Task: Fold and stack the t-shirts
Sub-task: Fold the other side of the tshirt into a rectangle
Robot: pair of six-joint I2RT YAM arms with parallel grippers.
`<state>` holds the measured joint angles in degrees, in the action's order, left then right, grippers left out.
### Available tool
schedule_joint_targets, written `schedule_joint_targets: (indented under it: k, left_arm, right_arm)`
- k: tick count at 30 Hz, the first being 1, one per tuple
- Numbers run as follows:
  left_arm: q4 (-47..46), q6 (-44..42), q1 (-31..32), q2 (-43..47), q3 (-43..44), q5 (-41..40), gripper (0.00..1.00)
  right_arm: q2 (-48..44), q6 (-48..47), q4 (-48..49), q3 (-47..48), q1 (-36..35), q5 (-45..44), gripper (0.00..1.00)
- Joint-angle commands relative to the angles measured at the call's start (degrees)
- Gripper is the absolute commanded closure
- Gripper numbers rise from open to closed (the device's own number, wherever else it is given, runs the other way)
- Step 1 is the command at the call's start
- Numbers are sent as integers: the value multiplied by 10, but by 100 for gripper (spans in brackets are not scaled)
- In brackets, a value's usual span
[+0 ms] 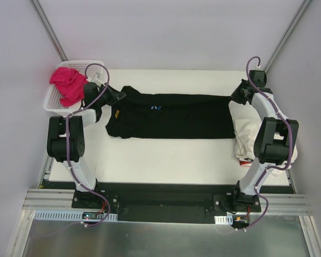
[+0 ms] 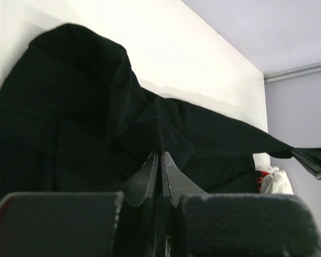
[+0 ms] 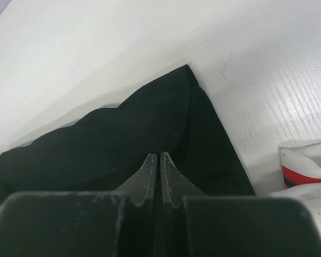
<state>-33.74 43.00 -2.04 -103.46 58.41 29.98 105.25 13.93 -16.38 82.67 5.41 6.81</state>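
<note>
Across the white counter (image 1: pixel 166 155) you held the black t-shirt (image 1: pixel 171 115), long axis left to right, left end effector (image 2: pixel 160 158) clamped on its left end, right end effector (image 3: pixel 160 158) clamped on its right.

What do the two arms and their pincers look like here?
Left arm and right arm: white links, black joint housings, a purple cable along each. Left pincer and right pincer: dark tapered fingers, rough and speckled.
</note>
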Motion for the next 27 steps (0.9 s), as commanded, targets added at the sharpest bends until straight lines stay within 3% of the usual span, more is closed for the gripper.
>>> schedule_joint_targets:
  k: [1, 3, 6, 8, 17, 27]
  left_arm:
    - [-30, -12, 17, 8, -9, 21, 100]
    - [-32, -9, 19, -1, -9, 22, 100]
    - [-41, -5, 19, -9, -8, 25, 100]
    - [-41, -6, 19, -11, -7, 26, 100]
    - [-24, -24, 18, -8, -1, 17, 100]
    - [-25, -27, 19, 20, -24, 12, 100]
  right_arm:
    - [-12, -5, -13, 16, 7, -8, 98]
    - [-15, -8, -14, 14, 7, -13, 95]
    - [-19, -10, -17, 8, 7, -21, 81]
    - [-21, -9, -20, 8, 7, -24, 77]
    - [-29, 1, -22, 12, 7, -41, 75]
    - [-27, 17, -3, 15, -15, -1, 77]
